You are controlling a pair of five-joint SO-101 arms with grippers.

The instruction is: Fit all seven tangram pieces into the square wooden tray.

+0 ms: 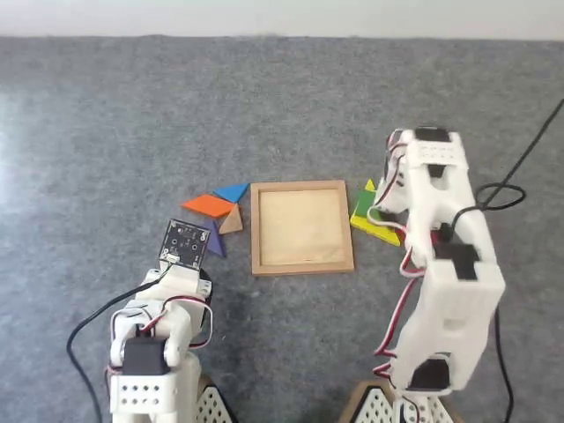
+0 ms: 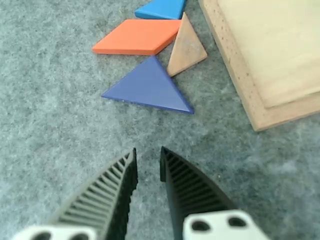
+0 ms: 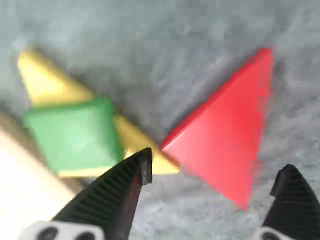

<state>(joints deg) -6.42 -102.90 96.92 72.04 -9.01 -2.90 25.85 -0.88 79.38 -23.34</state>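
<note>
The square wooden tray (image 1: 302, 264) lies mid-table with nothing in it. To its left lie an orange parallelogram (image 1: 207, 205), a blue triangle (image 1: 231, 192), a wood-coloured triangle (image 1: 232, 220) and a purple triangle (image 2: 147, 87). My left gripper (image 2: 148, 150) hovers just short of the purple triangle, its fingers a narrow gap apart and holding nothing. Right of the tray a green square (image 3: 75, 135) rests on a yellow triangle (image 3: 45, 80), with a red triangle (image 3: 227, 135) beside them. My right gripper (image 3: 217, 170) stands wide open over the red triangle's near edge.
Grey carpet (image 1: 106, 132) covers the table all round the tray. The left arm (image 1: 163, 335) sits at the near left. The bulky white right arm (image 1: 445, 264) reaches over the right-hand pieces and hides the red one from above. A black cable (image 1: 529, 150) trails off at far right.
</note>
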